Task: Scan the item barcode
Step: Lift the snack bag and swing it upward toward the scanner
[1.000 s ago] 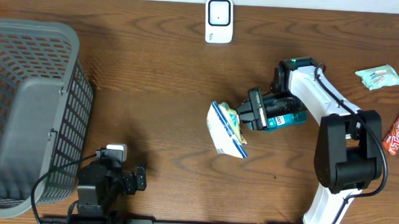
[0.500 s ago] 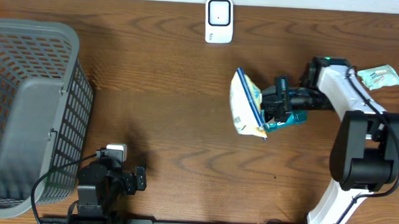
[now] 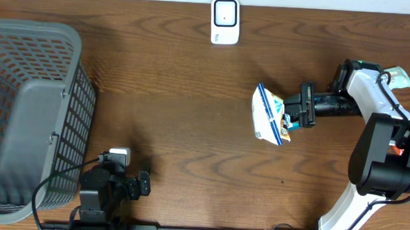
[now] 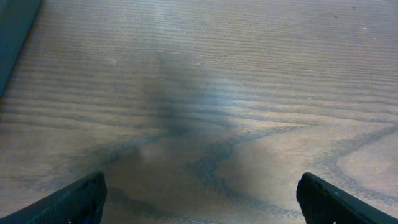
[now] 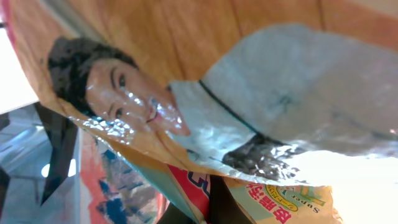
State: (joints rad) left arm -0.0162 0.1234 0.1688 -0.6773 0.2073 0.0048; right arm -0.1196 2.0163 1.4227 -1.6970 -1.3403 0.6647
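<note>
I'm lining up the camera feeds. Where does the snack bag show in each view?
Overhead: right of centre, snack bag held in the right gripper.
Left wrist: not in it, only table.
Right wrist: close up, filling the frame.
Shared landmark: the table, in overhead and left wrist; the bag itself links overhead and right wrist.

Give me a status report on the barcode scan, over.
Right gripper shut on snack bag. Left gripper open, empty, near basket. Bag apart from scanner, nothing between them.
</note>
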